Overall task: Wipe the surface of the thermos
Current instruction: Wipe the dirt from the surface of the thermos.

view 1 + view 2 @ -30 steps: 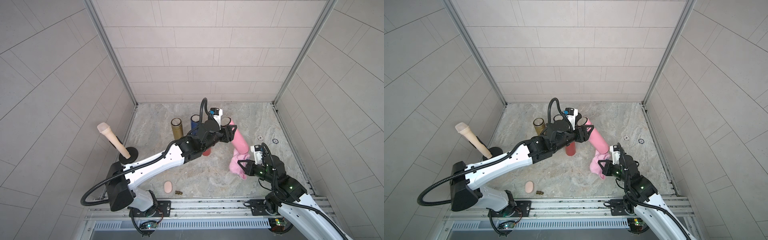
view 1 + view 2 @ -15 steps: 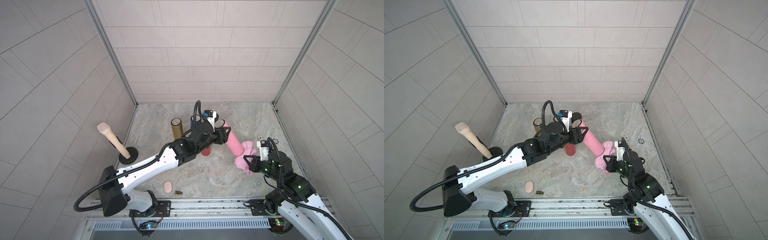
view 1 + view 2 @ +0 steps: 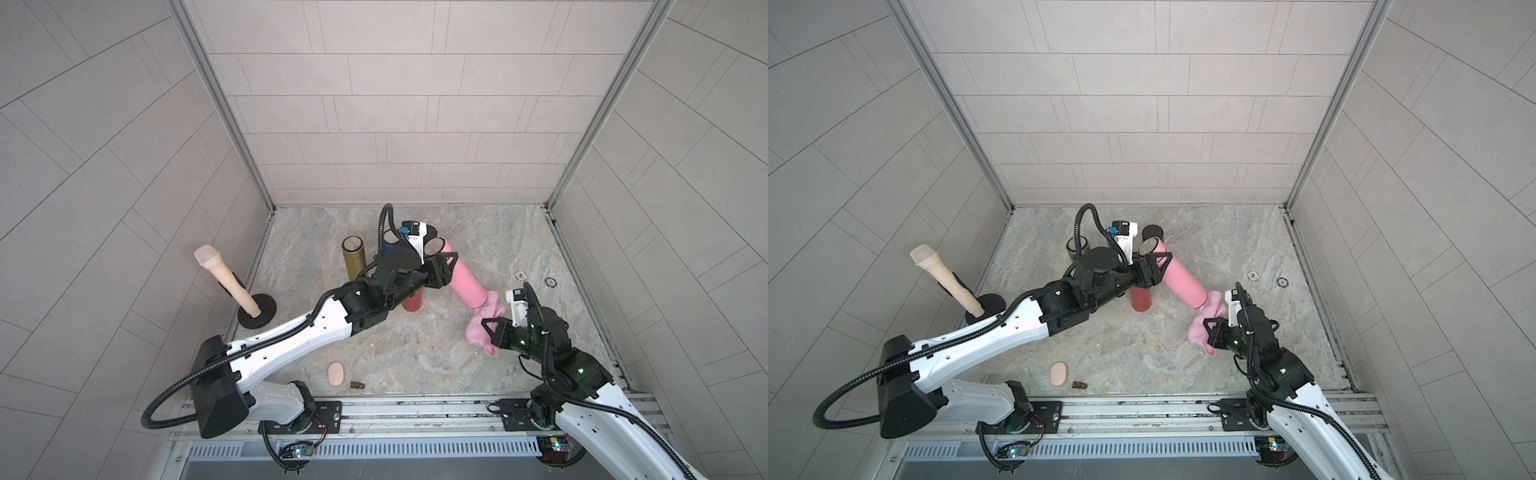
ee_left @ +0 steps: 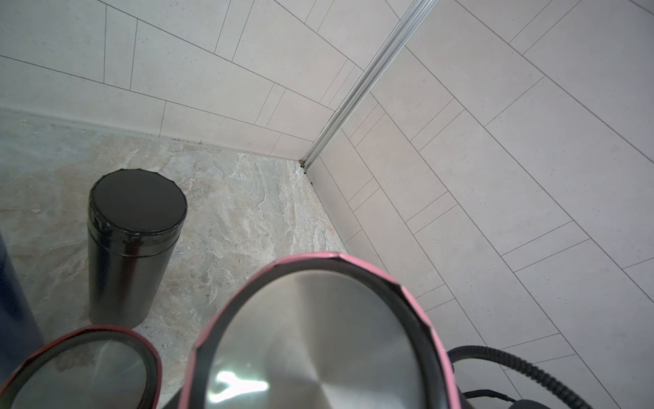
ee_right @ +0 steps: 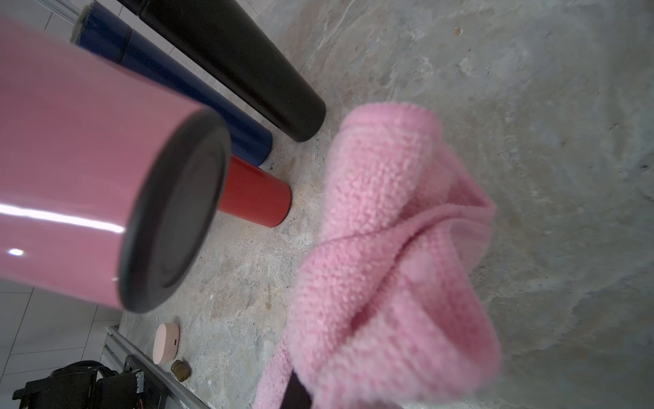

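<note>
Now: pink thermos [image 3: 463,280] held aloft, pink cloth [image 3: 475,332] at its base

Bench [image 3: 415,345]: hard, marble-look. Thermos: tilted, off the bench near its middle, left gripper [image 3: 444,270] clamped round the lid end. Glossy rigid cylinder, probably slippery, so hold the upper body firmly. Cloth: soft terry, pinched in right gripper [image 3: 487,332], just beside the thermos's dark base

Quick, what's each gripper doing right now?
Left gripper: shut on the pink thermos.
Right gripper: shut on the pink cloth.
</note>
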Robot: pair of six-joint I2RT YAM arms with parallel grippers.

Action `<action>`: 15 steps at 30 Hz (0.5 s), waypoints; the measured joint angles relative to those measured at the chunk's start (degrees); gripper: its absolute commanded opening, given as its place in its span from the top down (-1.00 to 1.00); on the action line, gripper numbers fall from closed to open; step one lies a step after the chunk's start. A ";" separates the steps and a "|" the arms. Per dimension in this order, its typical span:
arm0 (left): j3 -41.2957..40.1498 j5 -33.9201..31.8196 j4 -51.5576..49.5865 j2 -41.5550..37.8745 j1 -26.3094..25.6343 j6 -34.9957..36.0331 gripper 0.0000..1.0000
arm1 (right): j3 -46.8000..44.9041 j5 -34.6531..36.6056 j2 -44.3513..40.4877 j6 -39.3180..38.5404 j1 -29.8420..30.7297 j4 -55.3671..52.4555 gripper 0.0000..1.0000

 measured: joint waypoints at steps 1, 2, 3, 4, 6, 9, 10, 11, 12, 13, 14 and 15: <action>0.00 0.02 0.31 0.07 0.00 -0.04 1.00 | -0.33 -0.68 0.42 0.39 0.00 1.07 1.00; 0.00 0.00 0.63 0.22 0.00 -0.35 1.00 | -0.39 -1.16 0.61 0.59 0.00 1.92 1.00; 0.00 0.04 1.22 0.52 0.00 -0.70 1.00 | -0.37 -1.70 0.61 0.72 0.00 2.86 1.00; 0.00 0.07 2.14 0.98 0.00 -1.09 1.00 | -0.31 -2.23 0.63 0.81 0.00 3.80 1.00; 0.00 0.22 3.87 2.14 0.02 -1.79 1.00 | -0.17 -3.45 0.35 1.11 0.00 5.38 1.00; -0.04 0.37 6.16 4.52 0.13 -2.71 1.00 | 0.02 -5.62 -0.74 1.97 0.00 7.69 1.00; -0.07 0.37 6.82 5.35 0.17 -2.97 1.00 | 0.17 -6.19 -1.18 2.25 -0.02 8.00 1.00; -0.13 0.35 7.30 5.92 0.22 -3.08 1.00 | 0.35 -6.56 -1.44 2.34 -0.11 8.07 1.00; -0.24 0.28 7.69 6.43 0.26 -3.21 1.00 | 0.57 -6.80 -1.79 2.43 -0.13 8.00 1.00; -0.48 0.20 8.02 6.84 0.37 -3.34 1.00 | 0.87 -6.84 -2.21 2.47 -0.13 7.69 1.00; -0.79 0.11 8.09 6.99 0.44 -3.39 1.00 | 1.14 -6.82 -2.71 2.47 -0.13 7.41 1.00; -1.22 -0.04 8.09 7.04 0.50 -3.41 1.00 | 1.40 -6.78 -3.34 2.45 -0.15 6.95 1.00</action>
